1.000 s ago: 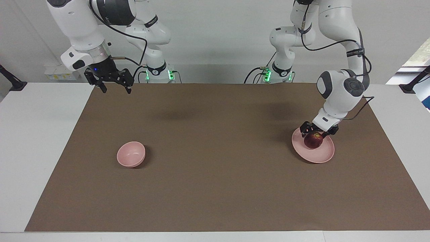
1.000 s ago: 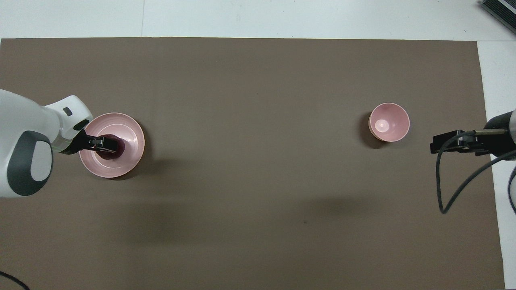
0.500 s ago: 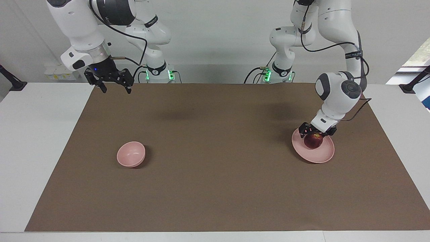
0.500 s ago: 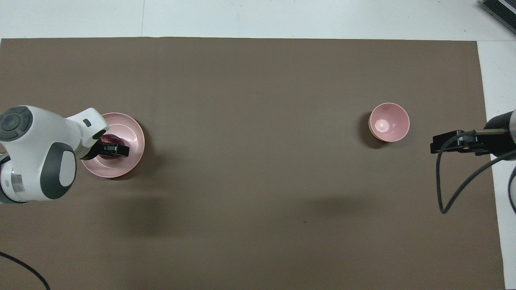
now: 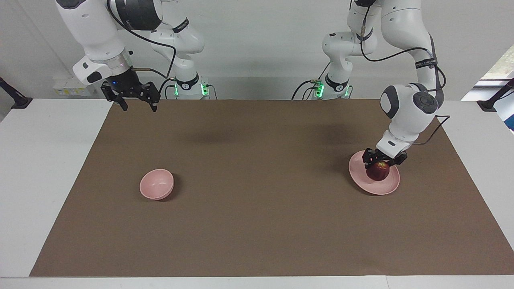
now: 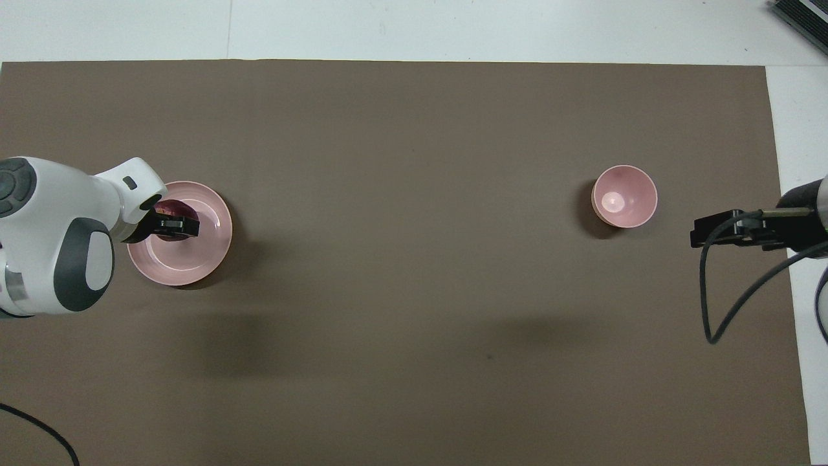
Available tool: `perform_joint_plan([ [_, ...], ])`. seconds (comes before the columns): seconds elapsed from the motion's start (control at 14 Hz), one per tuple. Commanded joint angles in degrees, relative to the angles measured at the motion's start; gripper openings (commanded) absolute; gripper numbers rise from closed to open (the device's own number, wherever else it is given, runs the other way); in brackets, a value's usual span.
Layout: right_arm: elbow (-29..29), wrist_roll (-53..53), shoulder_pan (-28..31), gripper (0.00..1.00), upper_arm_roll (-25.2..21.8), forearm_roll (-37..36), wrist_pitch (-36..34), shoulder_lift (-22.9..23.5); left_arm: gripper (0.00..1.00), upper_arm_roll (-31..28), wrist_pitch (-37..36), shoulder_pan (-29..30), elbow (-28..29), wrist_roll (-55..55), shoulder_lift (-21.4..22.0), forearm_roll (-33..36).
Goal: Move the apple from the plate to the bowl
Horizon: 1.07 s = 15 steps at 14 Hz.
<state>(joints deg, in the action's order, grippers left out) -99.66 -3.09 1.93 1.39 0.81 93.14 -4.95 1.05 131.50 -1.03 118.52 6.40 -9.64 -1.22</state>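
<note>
The dark red apple (image 5: 377, 172) is on the pale pink plate (image 5: 387, 185) at the left arm's end of the mat. My left gripper (image 5: 382, 161) is down over the plate, its jaws closed on the apple's upper part. In the overhead view the gripper (image 6: 174, 226) covers most of the apple (image 6: 169, 208) on the plate (image 6: 207, 249). The small pink bowl (image 5: 156, 184) stands empty toward the right arm's end, also seen in the overhead view (image 6: 624, 196). My right gripper (image 5: 135, 105) waits open and empty, raised over the mat's edge at its own end (image 6: 731, 228).
A brown mat (image 5: 257, 224) covers most of the white table (image 5: 48, 168). A loose black cable (image 6: 718, 304) hangs from the right arm. Bare mat lies between the plate and the bowl.
The left gripper has closed on the apple and shifted slightly on the plate, the apple moving with it. The right arm has not moved.
</note>
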Motion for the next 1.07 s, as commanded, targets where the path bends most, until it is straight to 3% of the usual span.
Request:
perform_joint_plan([
  [0.0,-0.8,1.0,0.8,1.0,0.1,0.3,-0.5,-1.3,0.0,-0.3,-4.3,-0.1,-4.1,-0.9,0.1,-0.6],
  [0.14,-1.0,8.7,1.5,1.0,-0.2,2.6,-0.2,-1.3,0.0,-0.2,-8.8,-0.1,-8.5,-1.3,0.1,-0.7],
  [0.29,-1.2,12.9,5.7,1.0,-0.3,13.3,-0.1,-0.2,0.0,0.0,-13.5,-0.2,-12.2,-2.5,0.2,-2.1],
  [0.43,-2.5,15.6,6.9,1.0,-0.4,22.7,-0.3,1.7,0.0,0.0,-16.8,-0.3,-15.1,-2.5,0.2,-8.8],
  [0.57,-5.4,22.9,7.7,1.0,-0.5,32.4,-0.4,3.2,0.0,0.1,-18.7,-0.4,-15.8,-2.5,0.2,-13.9],
  [0.79,-7.6,27.7,7.4,1.0,-0.4,44.4,-0.1,6.5,0.0,0.4,-19.9,-2.0,-15.8,-2.4,0.2,-14.5],
  [1.0,-12.4,29.9,2.5,1.0,-0.2,55.7,2.6,6.4,0.0,1.1,-23.3,-2.0,-15.8,-0.9,0.3,-17.6],
])
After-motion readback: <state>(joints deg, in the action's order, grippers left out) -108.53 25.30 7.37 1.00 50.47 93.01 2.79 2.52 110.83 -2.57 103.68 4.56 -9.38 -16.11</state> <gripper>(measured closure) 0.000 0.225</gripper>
